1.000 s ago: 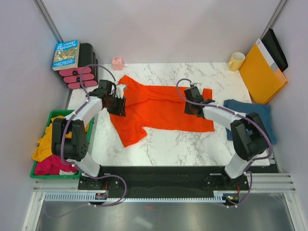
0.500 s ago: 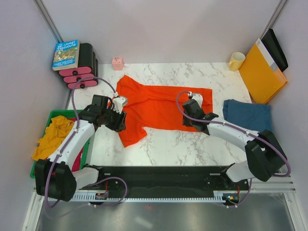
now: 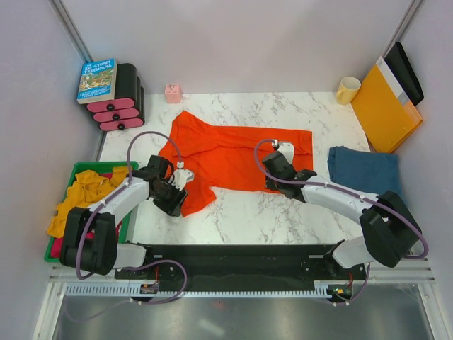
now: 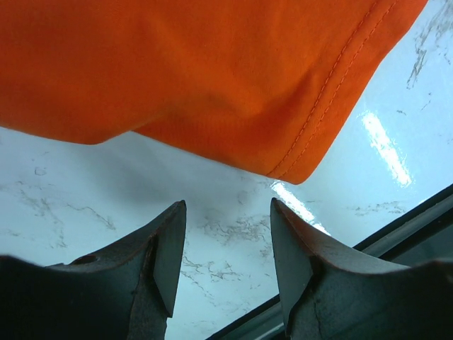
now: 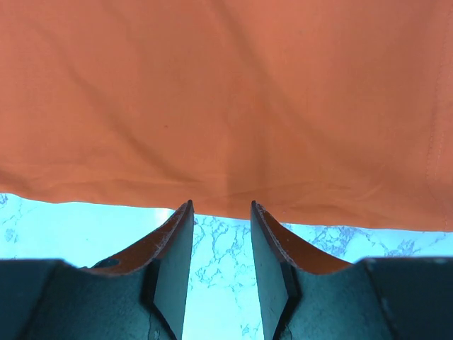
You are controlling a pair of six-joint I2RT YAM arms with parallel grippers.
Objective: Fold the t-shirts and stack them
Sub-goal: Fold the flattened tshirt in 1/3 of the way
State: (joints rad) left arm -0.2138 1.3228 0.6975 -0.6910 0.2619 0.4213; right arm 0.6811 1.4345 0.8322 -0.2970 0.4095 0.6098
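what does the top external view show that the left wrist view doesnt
Only the top external view: the folded blue t-shirt at the right, the green bin of clothes, the book, the yellow mug, and the whole outline of the orange t-shirt.
Only the left wrist view: the left hand up close, its fingers apart with nothing between them, just short of a stitched hem.
Both: the orange t-shirt and the marble table.
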